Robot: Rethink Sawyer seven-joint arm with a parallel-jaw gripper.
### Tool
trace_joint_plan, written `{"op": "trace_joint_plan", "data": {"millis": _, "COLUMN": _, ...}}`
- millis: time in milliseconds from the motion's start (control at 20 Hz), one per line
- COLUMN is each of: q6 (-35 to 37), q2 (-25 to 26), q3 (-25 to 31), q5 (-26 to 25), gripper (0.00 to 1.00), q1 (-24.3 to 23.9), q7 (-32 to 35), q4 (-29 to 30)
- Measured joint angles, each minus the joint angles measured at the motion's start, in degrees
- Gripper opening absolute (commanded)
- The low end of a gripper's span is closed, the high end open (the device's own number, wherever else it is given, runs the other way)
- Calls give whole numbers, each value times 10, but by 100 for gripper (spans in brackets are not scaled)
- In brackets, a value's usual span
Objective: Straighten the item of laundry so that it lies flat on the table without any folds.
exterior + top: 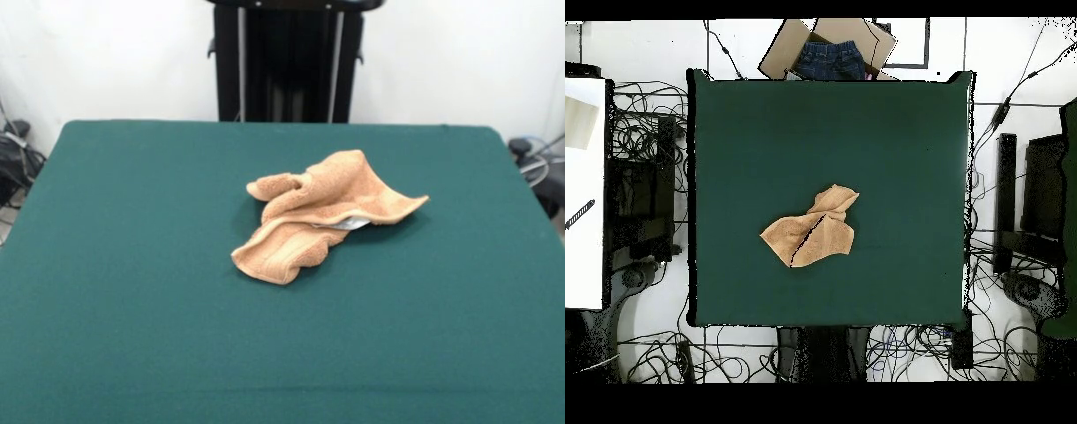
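A small tan terry-cloth towel lies crumpled near the middle of the dark green table. It is folded over itself in several places, with a woven band along its near-left edge and a bit of white tag showing under a fold on its right side. In the overhead view the towel sits a little below the centre of the table, bunched into an uneven shape. The gripper and arm do not show in either view.
The robot's black pedestal stands behind the table's far edge. In the overhead view a cardboard box with blue cloth sits beyond the table's top edge. Cables and dark equipment lie on the floor around the table.
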Motion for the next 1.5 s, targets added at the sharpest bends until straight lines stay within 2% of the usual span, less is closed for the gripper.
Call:
{"op": "trace_joint_plan", "data": {"millis": 350, "q6": 0, "q2": -13, "q3": -6, "q5": -23, "gripper": 100, "q1": 36, "q7": 0, "q4": 0}}
{"op": "trace_joint_plan", "data": {"millis": 750, "q6": 0, "q2": -85, "q3": -30, "q5": -88, "gripper": 100, "q1": 111, "q7": 4, "q4": -5}}
{"op": "trace_joint_plan", "data": {"millis": 1100, "q6": 0, "q2": -154, "q3": -33, "q5": -131, "gripper": 100, "q1": 207, "q7": 41, "q4": -26}}
{"op": "trace_joint_plan", "data": {"millis": 1150, "q6": 0, "q2": -171, "q3": -33, "q5": -143, "gripper": 100, "q1": 240, "q7": 57, "q4": -37}}
{"op": "trace_joint_plan", "data": {"millis": 1300, "q6": 0, "q2": -201, "q3": -33, "q5": -166, "gripper": 100, "q1": 300, "q7": 94, "q4": -59}}
{"op": "trace_joint_plan", "data": {"millis": 1500, "q6": 0, "q2": -229, "q3": -33, "q5": -191, "gripper": 100, "q1": 351, "q7": 134, "q4": -82}}
